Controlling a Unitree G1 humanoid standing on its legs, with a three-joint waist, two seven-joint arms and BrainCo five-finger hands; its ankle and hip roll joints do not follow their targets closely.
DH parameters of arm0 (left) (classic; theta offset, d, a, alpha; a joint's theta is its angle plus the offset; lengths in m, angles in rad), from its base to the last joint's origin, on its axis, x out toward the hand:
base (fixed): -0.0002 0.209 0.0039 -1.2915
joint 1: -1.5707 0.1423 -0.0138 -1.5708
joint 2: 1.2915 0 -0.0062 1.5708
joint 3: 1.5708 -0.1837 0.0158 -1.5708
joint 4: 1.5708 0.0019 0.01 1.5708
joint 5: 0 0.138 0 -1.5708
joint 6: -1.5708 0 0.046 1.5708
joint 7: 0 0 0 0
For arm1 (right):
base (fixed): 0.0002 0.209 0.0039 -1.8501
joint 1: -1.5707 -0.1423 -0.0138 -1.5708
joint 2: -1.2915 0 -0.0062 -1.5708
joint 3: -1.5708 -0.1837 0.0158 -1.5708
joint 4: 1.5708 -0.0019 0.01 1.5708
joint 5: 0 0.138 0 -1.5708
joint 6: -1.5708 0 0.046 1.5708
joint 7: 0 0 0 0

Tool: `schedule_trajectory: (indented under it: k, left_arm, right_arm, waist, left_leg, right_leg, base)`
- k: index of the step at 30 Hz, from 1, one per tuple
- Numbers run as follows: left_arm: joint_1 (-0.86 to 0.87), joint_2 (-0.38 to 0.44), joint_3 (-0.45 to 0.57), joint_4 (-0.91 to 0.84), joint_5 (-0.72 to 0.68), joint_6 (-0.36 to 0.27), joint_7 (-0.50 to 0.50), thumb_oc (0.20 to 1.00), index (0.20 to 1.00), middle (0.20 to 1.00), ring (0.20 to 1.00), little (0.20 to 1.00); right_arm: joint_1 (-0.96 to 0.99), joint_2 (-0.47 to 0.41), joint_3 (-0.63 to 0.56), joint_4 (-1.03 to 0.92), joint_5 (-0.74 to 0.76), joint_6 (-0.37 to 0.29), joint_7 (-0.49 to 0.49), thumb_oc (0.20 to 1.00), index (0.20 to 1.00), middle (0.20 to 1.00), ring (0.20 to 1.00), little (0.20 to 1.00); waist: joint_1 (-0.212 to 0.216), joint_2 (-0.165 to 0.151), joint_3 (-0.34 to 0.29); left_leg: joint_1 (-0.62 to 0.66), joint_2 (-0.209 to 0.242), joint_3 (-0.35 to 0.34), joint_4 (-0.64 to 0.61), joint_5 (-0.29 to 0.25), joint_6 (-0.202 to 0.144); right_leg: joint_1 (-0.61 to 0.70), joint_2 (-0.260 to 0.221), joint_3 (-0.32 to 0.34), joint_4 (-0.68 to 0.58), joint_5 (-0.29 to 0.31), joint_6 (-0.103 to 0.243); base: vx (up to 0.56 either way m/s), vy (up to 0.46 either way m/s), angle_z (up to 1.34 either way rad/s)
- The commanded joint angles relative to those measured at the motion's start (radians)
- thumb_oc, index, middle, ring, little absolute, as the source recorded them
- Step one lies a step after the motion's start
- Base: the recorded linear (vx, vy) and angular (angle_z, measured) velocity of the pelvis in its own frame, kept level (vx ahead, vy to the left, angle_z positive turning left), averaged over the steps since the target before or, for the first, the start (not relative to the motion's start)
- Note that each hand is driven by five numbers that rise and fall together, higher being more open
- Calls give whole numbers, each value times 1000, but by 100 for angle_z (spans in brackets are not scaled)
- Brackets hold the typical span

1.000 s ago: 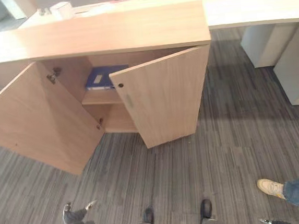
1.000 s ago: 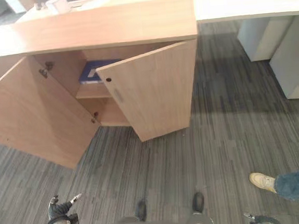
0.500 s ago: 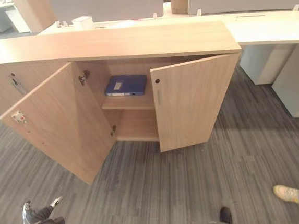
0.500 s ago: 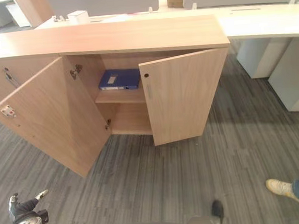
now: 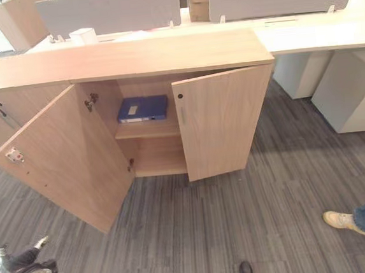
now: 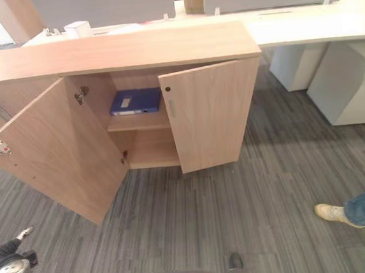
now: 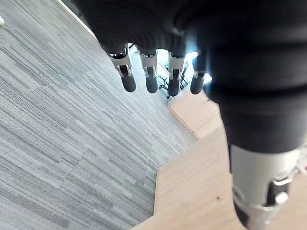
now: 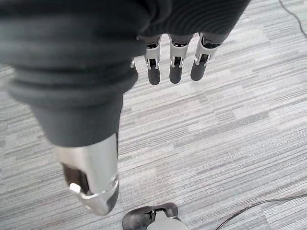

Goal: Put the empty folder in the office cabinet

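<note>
Nearest, the left robot hand [image 7: 158,76] hangs low over the grey carpet [image 5: 197,231], fingers loose and holding nothing; the right robot hand [image 8: 175,67] hangs the same way, released. To the right of the cabinet [image 5: 131,58] a person's leg and pale shoe [image 5: 340,220] stand on the carpet. Both cabinet doors are open; the right door [image 5: 222,120] hides part of the inside. The blue folder [image 5: 141,108] lies flat on the upper shelf. Behind the cabinet runs a white tabletop [image 5: 314,32].
</note>
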Motion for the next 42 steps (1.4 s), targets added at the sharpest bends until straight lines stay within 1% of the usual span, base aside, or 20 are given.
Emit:
schedule_trajectory:
  k: [1,4,12,18,21,22,23,24,26,28,30,31,32,33,35,36,37,38,40,42]
  left_arm:
    - [2,141,73,7,31,-22,33,1000,1000,1000,1000,1000]
    - [0,212,99,68,48,-13,30,1000,1000,1000,1000,1000]
    - [-28,324,109,134,66,-2,28,1000,1000,1000,1000,1000]
    - [-37,315,103,133,64,1,35,1000,1000,1000,1000,1000]
    - [-20,291,118,108,61,0,44,1000,1000,1000,1000,1000]
    - [6,266,141,67,51,-7,56,1000,1000,1000,1000,1000]
    - [9,265,143,65,52,-6,57,1000,1000,1000,1000,1000]
    - [16,260,145,47,47,-8,50,1000,1000,1000,1000,1000]
    - [5,248,133,19,45,-15,42,1000,1000,1000,1000,1000]
    - [8,237,135,17,37,-17,41,1000,1000,1000,1000,1000]
    - [-7,191,113,10,1,-22,38,1000,1000,1000,1000,1000]
    - [-7,191,113,10,1,-22,38,1000,1000,1000,1000,1000]
    - [-7,169,95,-7,0,-23,39,1000,1000,1000,1000,1000]
    - [-8,168,95,-7,0,-23,40,1000,1000,1000,1000,1000]
    - [0,148,89,-7,-2,-28,38,1000,1000,1000,1000,1000]
    - [10,147,93,15,-6,-29,39,1000,1000,1000,1000,1000]
    - [11,147,93,16,-7,-30,39,1000,1000,1000,1000,1000]
    - [12,154,93,30,-13,-35,49,1000,1000,1000,1000,1000]
    - [0,147,77,30,-15,-40,58,1000,1000,1000,1000,1000]
    - [-3,144,69,26,-14,-40,62,1000,1000,1000,1000,1000]
  right_arm:
    - [-34,7,26,64,-30,-1,-1,1000,1000,1000,1000,1000]
    - [-29,3,30,69,-34,0,5,1000,1000,1000,1000,1000]
    - [-22,1,49,78,-48,5,15,1000,1000,1000,1000,1000]
    - [-29,1,52,73,-52,9,15,1000,1000,1000,1000,1000]
    - [-44,-9,51,73,-67,12,19,1000,1000,1000,1000,1000]
    - [-68,-14,51,64,-69,11,17,1000,1000,1000,1000,1000]
    - [-69,-15,52,64,-69,11,17,1000,1000,1000,1000,1000]
    - [-73,-10,64,51,-70,8,18,1000,1000,1000,1000,1000]
    - [-56,13,84,64,-59,7,17,1000,1000,1000,1000,1000]
    - [-57,15,86,67,-53,8,15,1000,1000,1000,1000,1000]
    - [-62,-2,80,67,-36,6,8,1000,1000,1000,1000,1000]
    - [-62,-1,80,67,-36,6,8,1000,1000,1000,1000,1000]
    - [-67,-17,80,66,-32,7,1,1000,1000,1000,1000,1000]
    - [-68,-18,79,66,-32,7,1,1000,1000,1000,1000,1000]
    - [-79,-32,67,59,-23,6,-8,1000,1000,1000,1000,1000]
    - [-84,-29,68,40,-18,-1,-6,1000,1000,1000,1000,1000]
    - [-83,-29,68,39,-18,0,-6,1000,1000,1000,1000,1000]
    - [-81,-29,67,27,-13,-6,-8,1000,1000,1000,1000,1000]
    - [-74,-36,56,32,-13,-8,-19,1000,1000,1000,1000,1000]
    - [-66,-40,47,34,-13,-8,-21,1000,1000,1000,1000,1000]
  waist:
    - [-3,-8,1]
    - [-6,-10,-4]
    - [-17,-8,-13]
    - [-18,-8,-6]
    - [-9,4,22]
    - [12,9,49]
    - [9,10,49]
    - [8,8,56]
    - [7,-13,52]
    - [9,-21,47]
    - [13,-28,60]
    - [11,-30,57]
    - [19,-40,77]
    - [16,-39,75]
    - [20,-43,81]
    - [23,-47,70]
    - [24,-48,70]
    - [24,-41,57]
    - [19,-25,49]
    - [21,-14,47]
  left_leg:
    - [-78,-30,-28,-1,-2,7]
    - [-76,-32,-23,-1,-6,8]
    - [-70,-44,-12,-1,-17,20]
    - [-60,-59,-2,-1,-28,29]
    - [-54,-57,18,-1,-26,36]
    - [-47,-40,61,-1,-23,28]
    - [-48,-39,58,-1,-22,27]
    - [-44,-33,77,-1,-21,24]
    - [-28,-30,85,21,-37,23]
    - [-32,-32,89,35,-42,22]
    - [-101,-33,69,227,-93,4]
    - [-110,-36,68,232,-90,4]
    - [-171,-30,44,349,-78,-24]
    - [-179,-29,40,359,-81,-25]
    - [-197,15,48,356,-48,-46]
    - [-185,59,48,287,-27,-57]
    - [-178,59,49,277,-23,-58]
    - [-172,113,35,198,28,-75]
    - [-166,176,35,95,104,-99]
    - [-162,197,30,55,134,-108]
  right_leg:
    - [28,-36,22,56,-83,51]
    - [32,-42,24,46,-74,57]
    - [28,-61,39,52,-58,73]
    - [10,-81,45,66,-39,87]
    - [-45,-100,19,149,-15,97]
    - [-88,-105,-112,202,-21,80]
    - [-89,-105,-116,205,-23,79]
    - [-115,-81,-165,210,-35,61]
    - [-71,-1,-115,154,-99,28]
    - [-60,6,-109,141,-97,19]
    - [-18,20,-98,118,-120,-11]
    - [-23,17,-99,117,-116,-11]
    - [7,15,-97,99,-131,-28]
    - [6,16,-101,97,-130,-29]
    - [30,9,-103,75,-134,-27]
    - [39,-2,-99,63,-132,-11]
    - [41,-1,-98,62,-132,-11]
    - [39,-10,-97,59,-132,5]
    - [40,-24,-100,59,-138,21]
    - [45,-27,-102,57,-141,26]
  base:
    - [38,15,1]
    - [12,12,-2]
    - [8,17,-2]
    - [-10,29,-11]
    - [-68,33,-22]
    - [-62,13,-34]
    - [-61,0,-54]
    - [31,-81,-78]
    - [146,-186,-59]
    - [103,-138,3]
    - [60,-134,1]
    - [3,-78,26]
    - [-12,-54,23]
    - [24,-31,10]
    - [85,74,-1]
    - [112,84,-1]
    - [156,173,-8]
    - [95,180,-14]
    - [88,261,-12]
    - [61,231,4]
